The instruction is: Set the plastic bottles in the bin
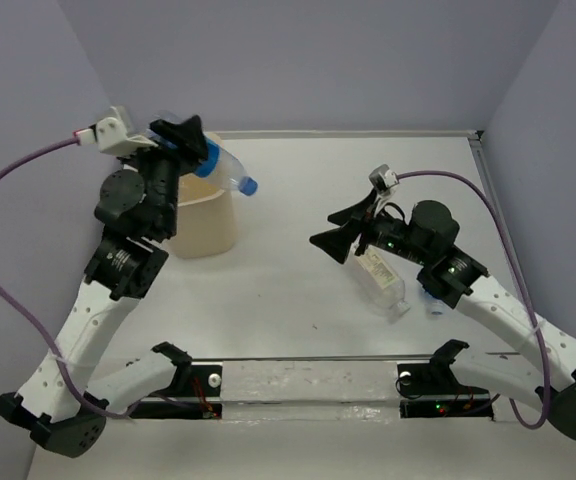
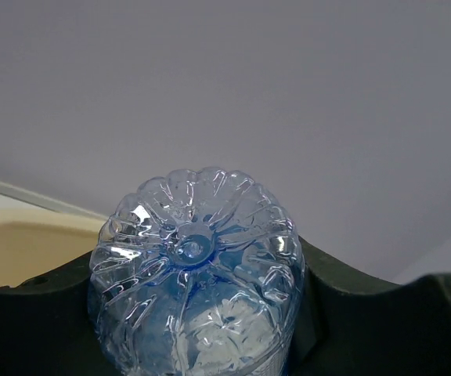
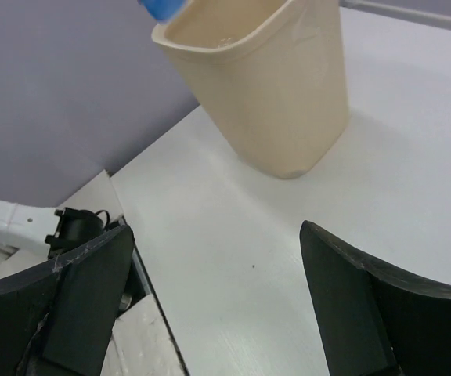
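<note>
Table (image 1: 288,310): white, matt, flat; fills the middle and lower part of the top view.
Speck (image 3: 253,266): one, small and dark, on the table surface; lower middle of the right wrist view.
Edge strip (image 1: 368,132): thin, pale, along the table's far side; turns at the upper right corner and runs down the right side.
Back wall (image 1: 318,60): plain lavender-grey, top of frame.
Left wall (image 1: 18,100) and right wall (image 1: 558,130): same colour.
Glossy panel (image 1: 308,385): clear, reflective, lying along the table's bottom edge, centre.
</note>
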You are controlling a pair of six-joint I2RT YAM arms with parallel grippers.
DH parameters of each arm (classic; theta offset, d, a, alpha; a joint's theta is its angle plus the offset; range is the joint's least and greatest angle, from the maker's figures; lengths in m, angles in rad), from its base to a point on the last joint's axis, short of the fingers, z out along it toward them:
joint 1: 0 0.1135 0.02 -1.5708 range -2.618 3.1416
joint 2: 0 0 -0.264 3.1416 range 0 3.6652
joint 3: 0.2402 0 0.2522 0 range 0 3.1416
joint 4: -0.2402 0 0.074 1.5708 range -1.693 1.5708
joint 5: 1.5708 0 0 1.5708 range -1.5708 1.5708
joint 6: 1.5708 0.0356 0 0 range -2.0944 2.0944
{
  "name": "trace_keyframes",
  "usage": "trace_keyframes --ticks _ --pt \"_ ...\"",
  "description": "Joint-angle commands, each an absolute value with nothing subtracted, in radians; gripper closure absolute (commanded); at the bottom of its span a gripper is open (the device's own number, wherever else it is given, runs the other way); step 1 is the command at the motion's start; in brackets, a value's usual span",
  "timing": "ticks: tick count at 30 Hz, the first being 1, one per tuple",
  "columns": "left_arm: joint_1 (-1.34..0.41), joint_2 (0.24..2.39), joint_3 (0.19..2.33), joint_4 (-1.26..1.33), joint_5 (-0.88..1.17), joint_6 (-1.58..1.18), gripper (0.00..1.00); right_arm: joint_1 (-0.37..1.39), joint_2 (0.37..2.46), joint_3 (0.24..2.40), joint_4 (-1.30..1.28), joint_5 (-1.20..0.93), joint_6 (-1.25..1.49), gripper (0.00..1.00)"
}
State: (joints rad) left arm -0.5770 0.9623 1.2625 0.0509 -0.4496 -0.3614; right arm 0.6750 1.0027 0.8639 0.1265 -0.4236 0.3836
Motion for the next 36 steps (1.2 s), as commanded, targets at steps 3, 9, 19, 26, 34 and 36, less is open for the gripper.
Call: trace_keyframes --ticks 3,9,19,26,34,36 --pt "-0.301 1.069 1.434 0.046 -0.718 -0.175 0.51 0.68 0.901 0.841 -0.003 -0.19 0.33 0.08" --pt "-0.18 1.193 1.384 0.121 -0.756 -0.139 0.48 0.68 0.859 0.85 -0.17 0.131 0.325 0.08" --pt "-0.137 1.267 1.23 0.173 -0.652 -0.228 0.01 0.661 0.85 0.845 -0.319 0.503 0.334 0.04" --pt "-0.143 1.157 1.267 0.121 -0.459 -0.278 0.01 0.497 0.923 0.818 -0.42 0.655 0.425 0.01" --pt "-0.242 0.925 1.119 0.106 -0.353 -0.333 0.01 0.336 1.031 0.709 -0.419 0.601 0.522 0.0" --pt "-0.247 0.887 1.086 0.08 -0.342 -0.339 0.01 0.286 1.017 0.703 -0.42 0.585 0.519 0.0"
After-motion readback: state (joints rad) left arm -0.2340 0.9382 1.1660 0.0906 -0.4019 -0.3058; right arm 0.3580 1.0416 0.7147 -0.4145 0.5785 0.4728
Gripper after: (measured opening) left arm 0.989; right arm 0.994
